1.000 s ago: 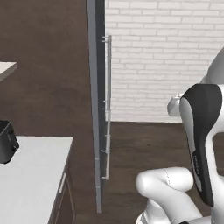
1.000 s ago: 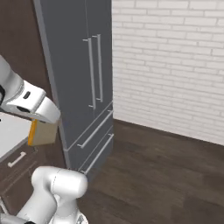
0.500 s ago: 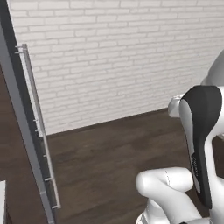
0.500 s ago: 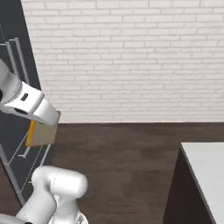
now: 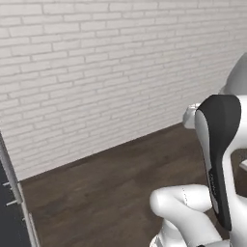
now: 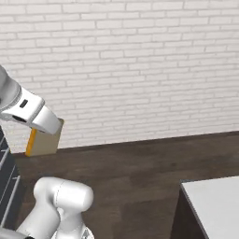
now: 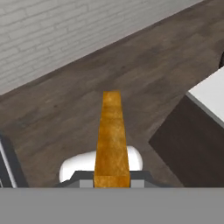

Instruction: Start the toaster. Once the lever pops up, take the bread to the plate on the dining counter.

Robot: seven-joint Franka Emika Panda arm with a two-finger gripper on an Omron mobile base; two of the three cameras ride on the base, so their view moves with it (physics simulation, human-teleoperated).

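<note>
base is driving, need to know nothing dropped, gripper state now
gripper: shut on the bread, slice held edge-on between the fingers.

Count was: one square golden-tan bread slice with darker brown crust (image 7: 112,135), sat edge-on between the claw's (image 7: 112,180) tips. One white-topped dining counter on a dark brown base (image 6: 212,205), below the claw and off to one side. One white-painted brick wall (image 6: 140,65) beyond the claw. One dark wood plank floor (image 5: 106,188) under it. One dark grey cabinet panel with a pale bar handle (image 5: 12,212) at frame edge.
</note>
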